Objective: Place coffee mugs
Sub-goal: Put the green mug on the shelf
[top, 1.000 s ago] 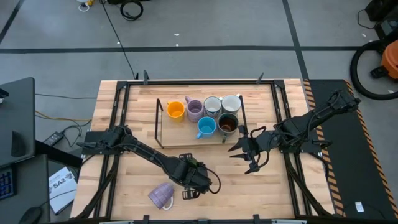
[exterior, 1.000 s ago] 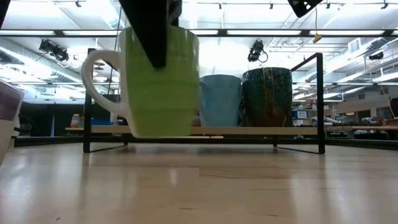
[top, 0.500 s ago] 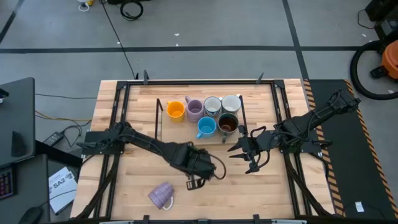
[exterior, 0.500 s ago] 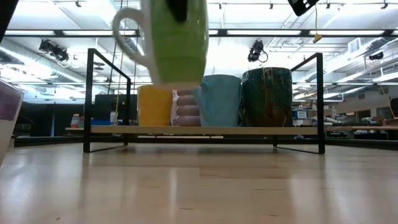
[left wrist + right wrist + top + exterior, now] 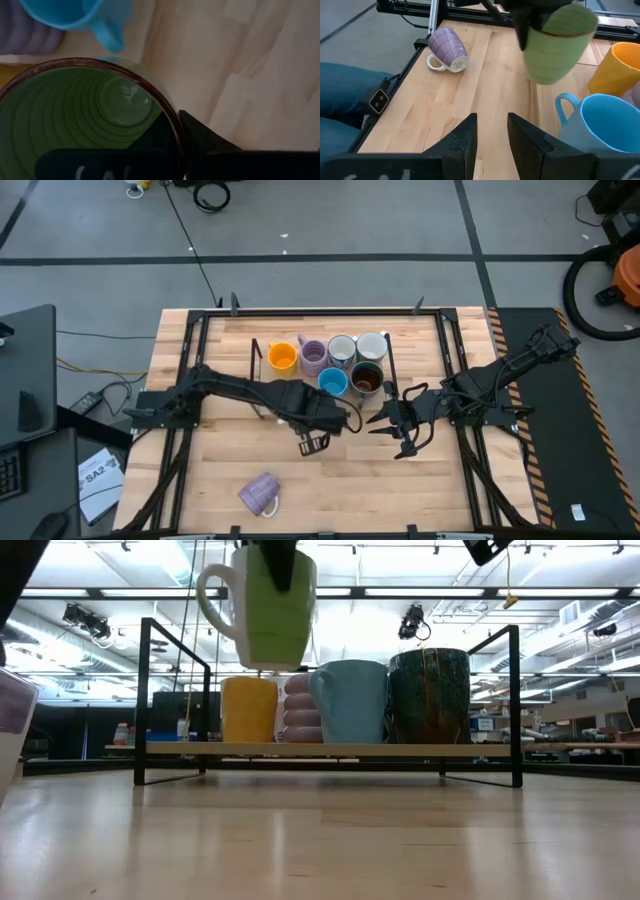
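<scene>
the lilac mug (image 5: 260,495) lies on its side at the near edge, well short of the rack (image 5: 330,751). nearer the rack, the left gripper (image 5: 312,420) pinches the green mug (image 5: 272,603) by its rim, upright, in the air just before the rack's front edge and above shelf height; the free front spot lies beyond it, beside the bright blue mug (image 5: 351,701). the right gripper (image 5: 396,420) waits with fingers spread, off the rack's right corner.

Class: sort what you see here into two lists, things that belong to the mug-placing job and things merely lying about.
Job:
green mug, held by left pincer
rack
orange mug
blue mug
dark glazed mug
tipped lilac mug

Lying about:
vacuum cleaner
floor cables
</scene>
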{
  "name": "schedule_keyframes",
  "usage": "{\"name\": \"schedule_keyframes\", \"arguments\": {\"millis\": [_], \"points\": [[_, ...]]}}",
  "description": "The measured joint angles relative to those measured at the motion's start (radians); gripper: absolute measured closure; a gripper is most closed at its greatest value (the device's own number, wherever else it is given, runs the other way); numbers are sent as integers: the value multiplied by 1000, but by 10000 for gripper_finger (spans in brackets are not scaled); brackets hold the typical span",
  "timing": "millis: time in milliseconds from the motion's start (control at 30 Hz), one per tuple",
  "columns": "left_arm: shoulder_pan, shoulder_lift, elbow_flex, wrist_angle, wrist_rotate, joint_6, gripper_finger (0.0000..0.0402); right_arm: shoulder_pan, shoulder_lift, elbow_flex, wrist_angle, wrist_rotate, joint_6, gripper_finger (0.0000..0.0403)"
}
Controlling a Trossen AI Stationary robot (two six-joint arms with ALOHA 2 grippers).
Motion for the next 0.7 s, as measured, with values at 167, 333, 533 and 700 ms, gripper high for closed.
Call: {"name": "schedule_keyframes", "arguments": {"millis": [167,333,533,700], "points": [[39,-2,-5,-1,-24,26,375,0,0,0,-3,0,0,290],[78,0,-5,-1,-35,37,375,0,0,0,-3,-15,-1,290],[103,0,-31,0,-64,58,375,0,0,0,-3,-25,0,290],[109,-5,-123,-2,-62,63,375,0,0,0,-3,-27,-1,290]]}}
